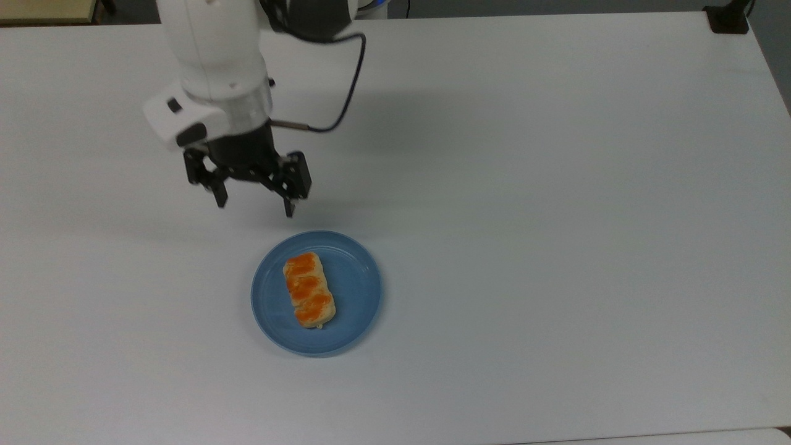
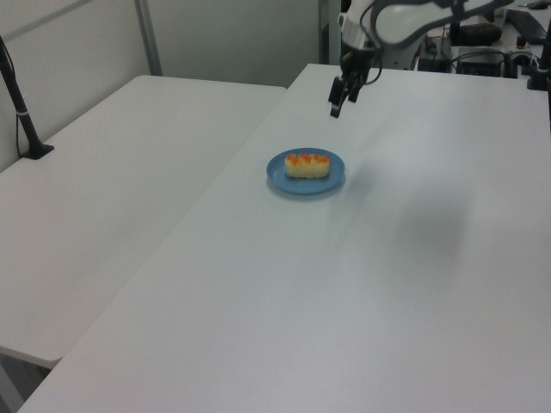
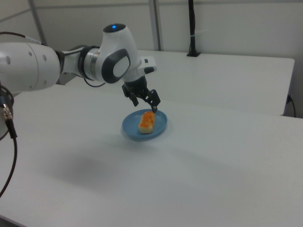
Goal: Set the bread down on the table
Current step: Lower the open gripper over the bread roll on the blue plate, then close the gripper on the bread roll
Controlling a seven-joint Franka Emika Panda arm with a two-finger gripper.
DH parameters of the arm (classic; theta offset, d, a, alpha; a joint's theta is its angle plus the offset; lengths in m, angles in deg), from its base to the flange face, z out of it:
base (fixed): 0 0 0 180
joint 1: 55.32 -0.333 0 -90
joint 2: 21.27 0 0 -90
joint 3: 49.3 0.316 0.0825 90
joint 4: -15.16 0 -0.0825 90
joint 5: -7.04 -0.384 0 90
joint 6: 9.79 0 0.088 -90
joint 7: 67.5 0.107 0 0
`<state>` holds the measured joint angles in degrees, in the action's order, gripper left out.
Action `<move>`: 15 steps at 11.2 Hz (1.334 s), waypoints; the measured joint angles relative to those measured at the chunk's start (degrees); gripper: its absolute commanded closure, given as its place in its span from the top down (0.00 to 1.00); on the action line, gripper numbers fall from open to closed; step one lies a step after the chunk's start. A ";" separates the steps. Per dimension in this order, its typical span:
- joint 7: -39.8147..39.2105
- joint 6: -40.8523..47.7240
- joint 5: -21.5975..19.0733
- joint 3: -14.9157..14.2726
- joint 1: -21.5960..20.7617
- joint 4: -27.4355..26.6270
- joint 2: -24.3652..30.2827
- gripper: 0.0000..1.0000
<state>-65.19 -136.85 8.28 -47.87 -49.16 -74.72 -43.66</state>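
On the white worktop (image 1: 556, 185), a round blue plate (image 1: 352, 296) with the bread (image 1: 309, 289) lying inside it, left of the plate's centre in the top view, flat on the plate's floor. Nothing else on the plate. Three orange glazed patches in a row along the top of the bread.

Above and beyond the plate, the gripper (image 1: 255, 209) at the end of the white arm (image 1: 213, 55), pointing down, fingers (image 1: 289, 207) spread wide with nothing between them. In the top view, bread below the fingertips and a little to the right, well apart from them, the plate's near rim closer to the right fingertip than to the left. In the left view, gripper (image 2: 336, 107) high over the worktop behind the plate (image 2: 337, 176), clear of the bread (image 2: 306, 165). In the right view, gripper (image 3: 145, 106) hanging just over the far end of the bread (image 3: 147, 122); touching or not, cannot tell.

Long axis of the bread running nearly up and down in the top view, top end tilted slightly left; lengthwise left to right in the left view.

A second white worktop (image 2: 112, 172) alongside, at the left view's left.
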 measured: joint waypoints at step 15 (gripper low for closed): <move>0.63 -14.21 6.71 2.22 -2.68 0.68 -12.10 0.15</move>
<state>-64.56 -151.06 14.99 -45.65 -51.85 -74.04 -55.76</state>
